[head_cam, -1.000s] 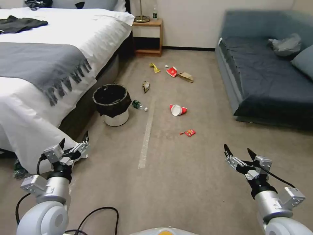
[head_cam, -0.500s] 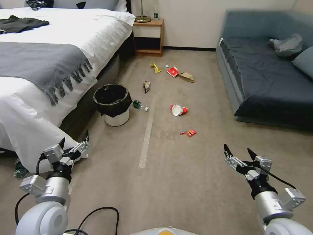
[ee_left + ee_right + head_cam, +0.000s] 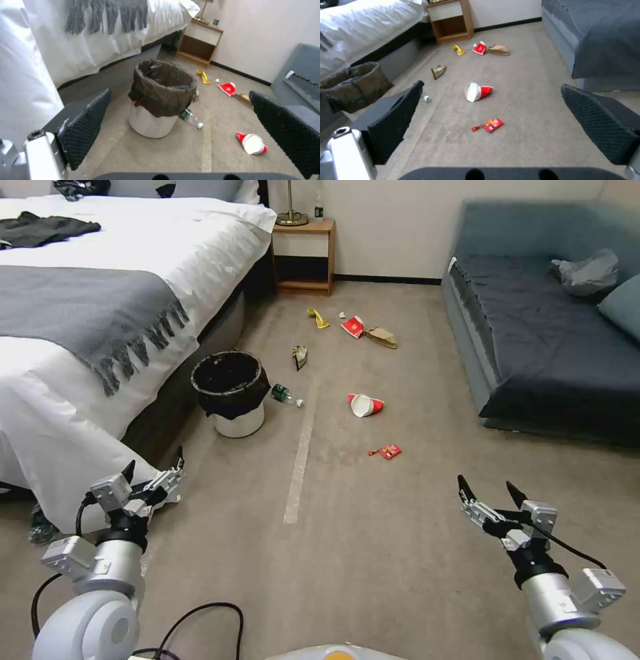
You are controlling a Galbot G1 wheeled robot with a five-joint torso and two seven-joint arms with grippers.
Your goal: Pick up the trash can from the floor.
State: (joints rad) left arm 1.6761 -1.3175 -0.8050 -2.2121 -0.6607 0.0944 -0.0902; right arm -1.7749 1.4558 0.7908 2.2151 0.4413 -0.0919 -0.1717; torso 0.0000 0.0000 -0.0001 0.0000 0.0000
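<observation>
The trash can (image 3: 231,393) is a small round white bin with a black bag over its rim. It stands upright on the floor (image 3: 373,553) beside the bed. It also appears ahead in the left wrist view as the trash can (image 3: 160,97) and at the edge of the right wrist view as the trash can (image 3: 351,86). My left gripper (image 3: 152,468) hovers open, short of the can and nearer to me. My right gripper (image 3: 487,489) is open too, held low over bare carpet at the right. Nothing is between either pair of fingers.
The bed (image 3: 100,313) with a grey throw hangs close on the left. A dark sofa (image 3: 553,327) lines the right and a nightstand (image 3: 303,253) stands at the back. A bottle (image 3: 285,395) lies against the can. A red-and-white cup (image 3: 365,405), wrappers (image 3: 387,451) and a pale tape strip (image 3: 298,467) lie on the carpet.
The whole picture has shifted very slightly since a second ago, so the camera moved a little. Both grippers hold the same open pose.
</observation>
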